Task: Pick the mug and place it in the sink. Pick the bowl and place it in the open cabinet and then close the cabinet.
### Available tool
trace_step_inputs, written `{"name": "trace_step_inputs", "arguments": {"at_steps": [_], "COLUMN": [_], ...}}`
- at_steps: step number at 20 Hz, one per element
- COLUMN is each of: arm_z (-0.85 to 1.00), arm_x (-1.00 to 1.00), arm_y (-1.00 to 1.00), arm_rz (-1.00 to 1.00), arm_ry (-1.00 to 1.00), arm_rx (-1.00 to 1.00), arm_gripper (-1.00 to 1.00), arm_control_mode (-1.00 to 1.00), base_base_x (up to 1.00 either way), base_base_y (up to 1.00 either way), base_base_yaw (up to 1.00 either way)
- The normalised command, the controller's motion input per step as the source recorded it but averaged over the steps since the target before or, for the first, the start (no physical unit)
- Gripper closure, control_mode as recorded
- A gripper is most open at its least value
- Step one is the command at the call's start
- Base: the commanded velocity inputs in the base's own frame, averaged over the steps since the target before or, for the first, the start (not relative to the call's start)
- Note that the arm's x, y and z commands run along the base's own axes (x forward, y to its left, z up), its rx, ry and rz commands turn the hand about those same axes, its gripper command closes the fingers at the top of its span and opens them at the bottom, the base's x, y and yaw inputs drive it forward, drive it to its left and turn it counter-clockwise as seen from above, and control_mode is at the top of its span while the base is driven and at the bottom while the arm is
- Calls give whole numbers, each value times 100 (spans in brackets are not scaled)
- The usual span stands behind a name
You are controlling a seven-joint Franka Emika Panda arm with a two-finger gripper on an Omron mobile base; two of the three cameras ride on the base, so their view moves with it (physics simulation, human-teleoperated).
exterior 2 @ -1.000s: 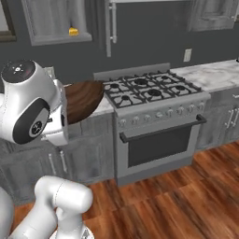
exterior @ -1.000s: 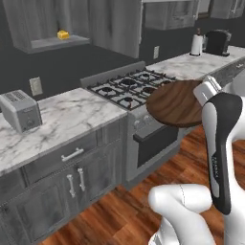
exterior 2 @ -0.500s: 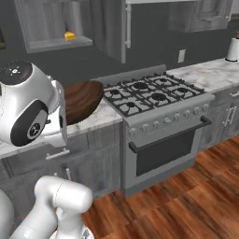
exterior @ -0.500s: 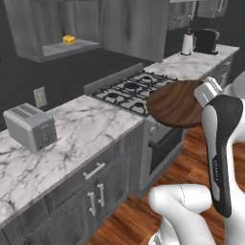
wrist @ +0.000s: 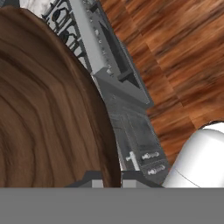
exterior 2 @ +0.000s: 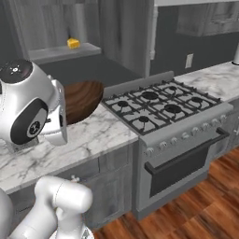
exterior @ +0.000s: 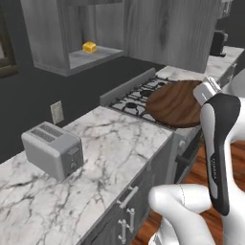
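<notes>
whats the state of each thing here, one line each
bowl: held up off the counter by its rim
gripper: shut on the bowl's rim
cabinet: open, a small yellow thing on its shelf
toaster: upright on the counter, slots empty
stove: burners unlit, nothing on the grates
oven door: closed

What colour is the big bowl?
Dark brown with wood grain; the bowl shows best in the hand view.

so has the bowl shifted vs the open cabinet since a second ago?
Yes. In the left base view the bowl, shut in the gripper, has come nearer the open cabinet and its yellow block; the whole view shifted, so the base drove.
</notes>
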Motion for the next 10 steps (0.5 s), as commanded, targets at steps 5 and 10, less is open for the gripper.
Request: {"name": "trace_step_inputs", "arguments": {"at_steps": [5,10], "arm_z": [0,0], "arm_x": [0,0], "arm_y": [0,0], "arm_rz": [0,0], "arm_ry": [0,0], "arm_rx": [0,0], "arm_gripper": [100,100], "arm_control_mode": [100,100], "base_base_x": [34,59], "base_base_y": [7,20], "base_base_yaw": [-11,-15]}}
